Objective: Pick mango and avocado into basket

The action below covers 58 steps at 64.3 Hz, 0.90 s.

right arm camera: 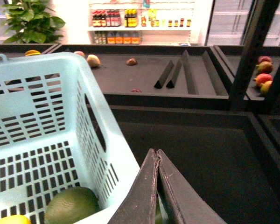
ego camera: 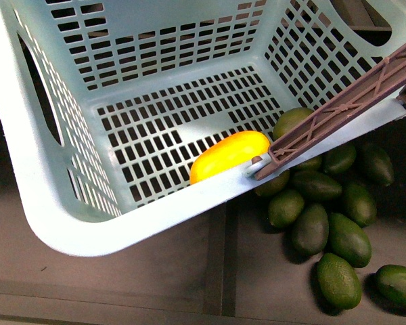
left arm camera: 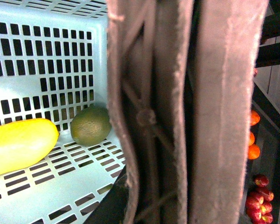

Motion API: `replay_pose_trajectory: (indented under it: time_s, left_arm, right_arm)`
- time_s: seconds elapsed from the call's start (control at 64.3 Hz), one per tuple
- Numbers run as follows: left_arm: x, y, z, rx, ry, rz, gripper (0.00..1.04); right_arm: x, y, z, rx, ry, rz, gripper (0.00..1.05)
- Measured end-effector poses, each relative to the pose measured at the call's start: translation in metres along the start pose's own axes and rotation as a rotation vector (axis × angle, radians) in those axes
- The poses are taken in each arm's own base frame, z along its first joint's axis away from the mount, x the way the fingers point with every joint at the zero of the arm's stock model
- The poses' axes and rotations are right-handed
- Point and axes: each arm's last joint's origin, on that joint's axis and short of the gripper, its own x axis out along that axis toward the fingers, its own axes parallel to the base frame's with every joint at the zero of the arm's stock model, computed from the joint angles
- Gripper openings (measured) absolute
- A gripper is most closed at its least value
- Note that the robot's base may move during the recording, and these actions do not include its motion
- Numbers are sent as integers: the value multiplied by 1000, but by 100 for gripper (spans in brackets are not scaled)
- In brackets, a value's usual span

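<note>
The mango (ego camera: 230, 156) and the avocado (left arm camera: 90, 125) are lying side by side on the slotted floor of the basket (ego camera: 122, 223), against its near wall. The right gripper (right arm camera: 157, 161) is hanging just outside that wall, above and beside the avocado, its 2 fingers pressed together with nothing between them. The left wrist view is showing brown padded surfaces filling the middle of the frame; whether the left gripper is open or closed cannot be told. The front view alone is showing loose avocados (ego camera: 325, 217) heaped on the dark shelf (ego camera: 189, 284) beside the basket.
</note>
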Motion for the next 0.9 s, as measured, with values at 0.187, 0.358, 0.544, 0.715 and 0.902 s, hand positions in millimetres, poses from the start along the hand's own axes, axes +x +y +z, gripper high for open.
replay_pose_trajectory:
  time_s: [0.187, 0.358, 0.544, 0.715, 0.902]
  left_arm:
    - [0, 0, 0, 0, 2, -1, 14]
    - [0, 0, 0, 0, 1, 0, 14]
    - [0, 0, 0, 0, 1, -1, 14]
    - [0, 0, 0, 0, 2, -1, 14]
    - [0, 0, 0, 0, 2, -1, 14]
  right_arm:
    - [-18, 0, -7, 0, 4, 5, 2]
    - [-33, 0, -12, 0, 4, 4, 2]
    - [-44, 0, -21, 0, -10, 4, 2]
    - [-54, 0, -19, 0, -13, 5, 2]
    - [-63, 0, -17, 0, -21, 5, 2]
